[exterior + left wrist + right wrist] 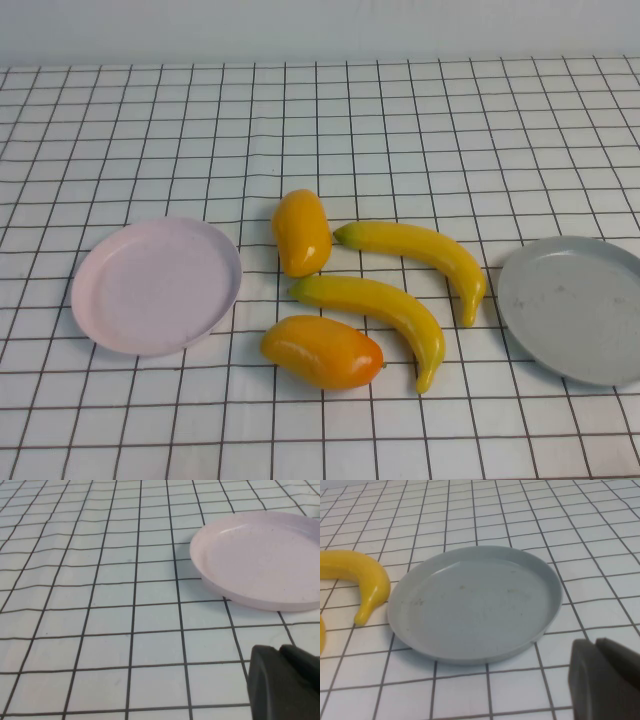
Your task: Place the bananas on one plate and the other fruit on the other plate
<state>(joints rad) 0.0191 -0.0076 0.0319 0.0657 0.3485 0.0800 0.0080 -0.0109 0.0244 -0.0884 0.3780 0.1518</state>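
Both pairs of jaws are clenched on nothing, though only a dark corner of the left gripper shows, low beside the pink plate, and of the right gripper, low beside the grey-blue plate. Both plates are bare. Between them lie the two bananas and two mango-like fruits, close together; a grasp may nudge a neighbour, or the glossy skin may slip.
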